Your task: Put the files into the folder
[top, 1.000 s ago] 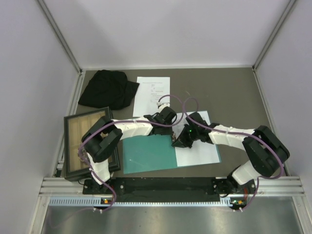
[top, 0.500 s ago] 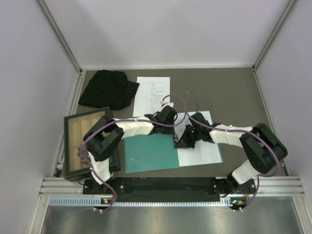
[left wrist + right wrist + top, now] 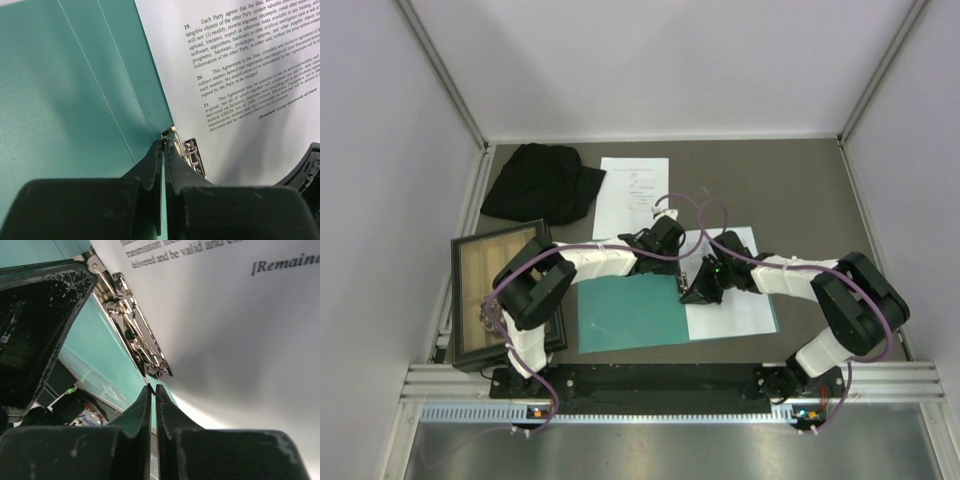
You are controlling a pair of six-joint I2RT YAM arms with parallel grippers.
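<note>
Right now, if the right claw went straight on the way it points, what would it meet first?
Probably the metal clip of the teal folder, just ahead of the shut right claw, beside the edge of the printed sheet. Depth is unclear; the tips may be touching the folder.

The folder [image 3: 625, 313] is laid open at the near middle of the desk [image 3: 800, 190], with one sheet [image 3: 740, 310] placed on its right half. A second sheet [image 3: 632, 195] is set behind the folder, a cloth [image 3: 542, 182] left of that sheet, and a tray [image 3: 480, 270] left of the folder.
</note>
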